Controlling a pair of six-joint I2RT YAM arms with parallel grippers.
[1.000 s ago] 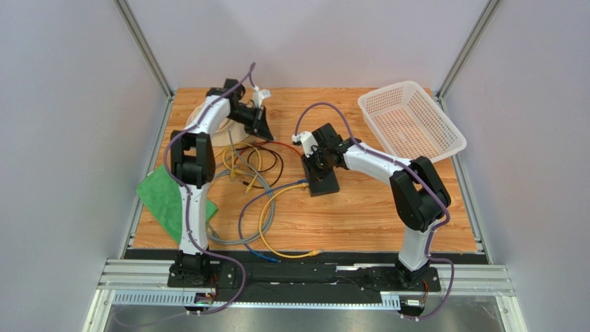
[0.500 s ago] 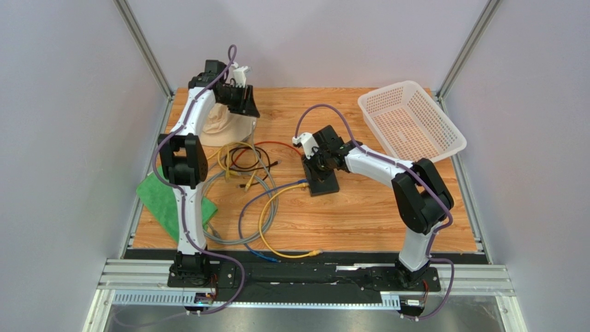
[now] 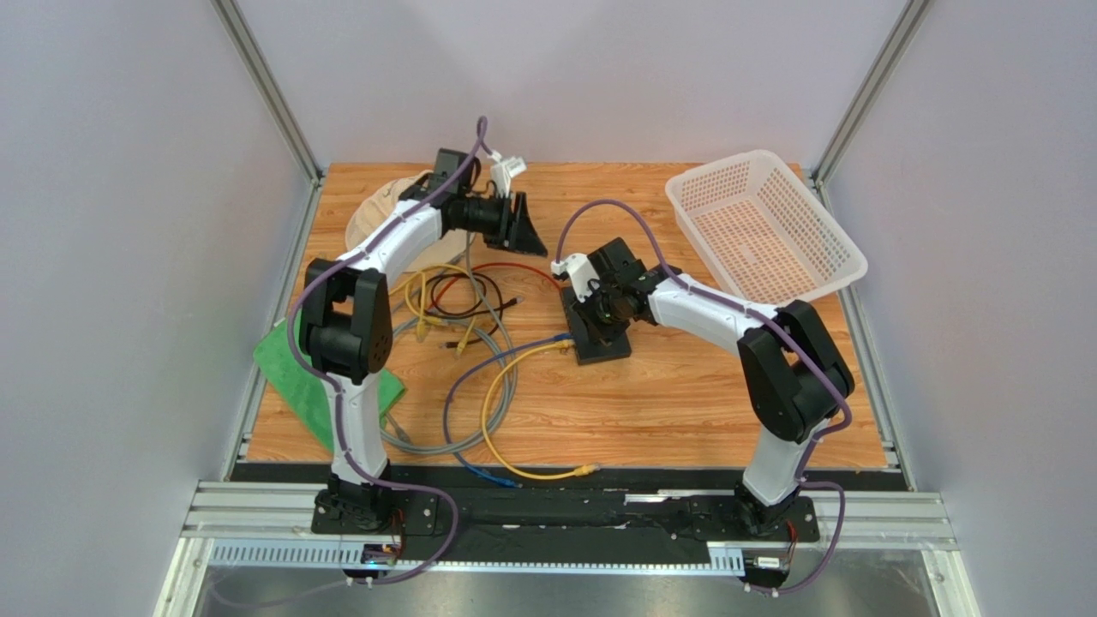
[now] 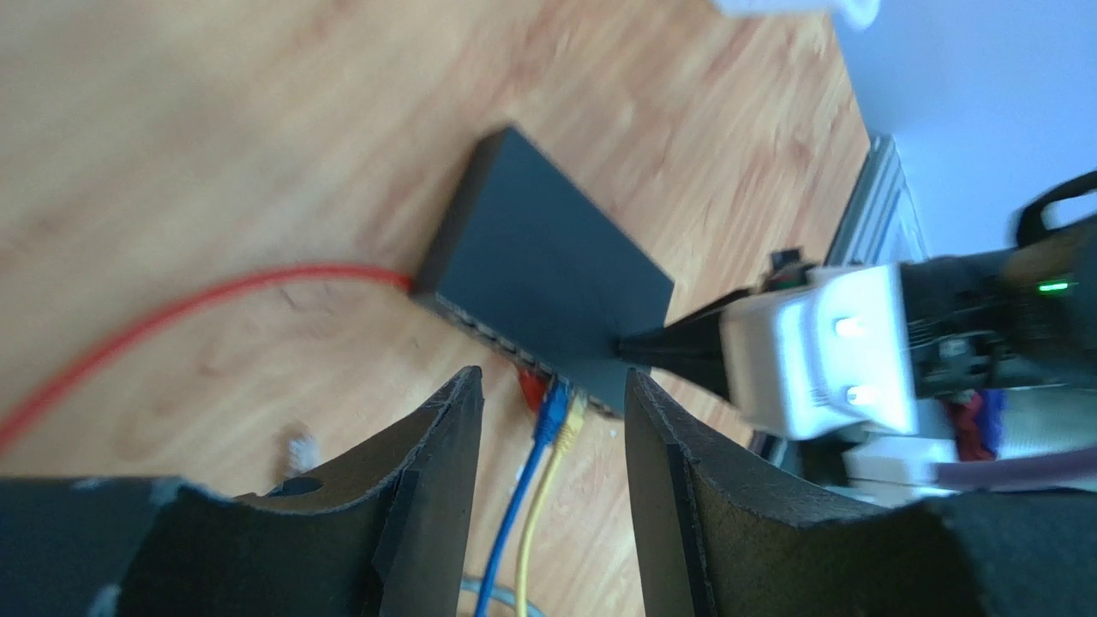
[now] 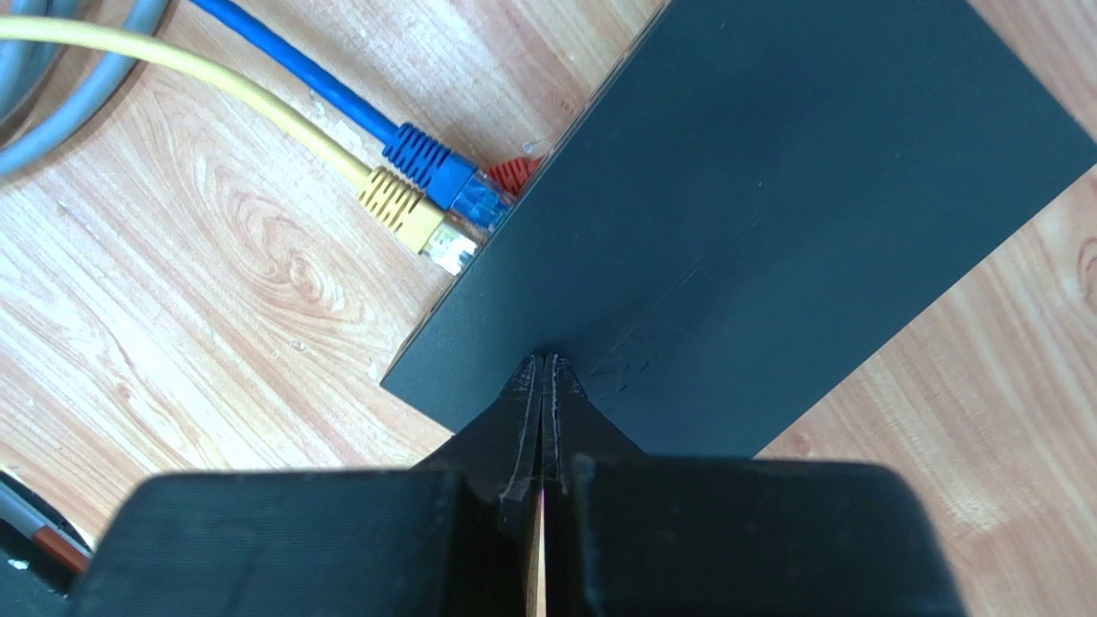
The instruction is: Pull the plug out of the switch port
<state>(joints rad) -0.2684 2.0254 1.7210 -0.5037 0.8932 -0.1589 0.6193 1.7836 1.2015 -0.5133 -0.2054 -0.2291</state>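
Note:
The switch (image 3: pixel 603 339) is a flat black box lying mid-table, with a red plug (image 5: pixel 515 175), a blue plug (image 5: pixel 435 166) and a yellow plug (image 5: pixel 404 211) in ports on its left side. My right gripper (image 5: pixel 543 365) is shut, its tips resting on the switch's (image 5: pixel 773 206) top near that edge. My left gripper (image 4: pixel 551 381) is open and holds nothing. It hovers above the table behind and left of the switch (image 4: pixel 541 270), looking down at the red plug (image 4: pixel 529 387), blue plug (image 4: pixel 554 417) and yellow plug (image 4: pixel 573 413). From above, the left gripper (image 3: pixel 527 234) stands apart from the right gripper (image 3: pixel 595 314).
Loose yellow, black, red, grey and blue cables (image 3: pixel 451 315) coil left of the switch. A white basket (image 3: pixel 762 229) stands at the back right. A green cloth (image 3: pixel 307 366) lies at the left edge, and a beige item (image 3: pixel 376 206) at the back left.
My left arm drew back toward the rear left, then swung right toward the switch, and its jaws opened. The right gripper stayed shut on top of the switch.

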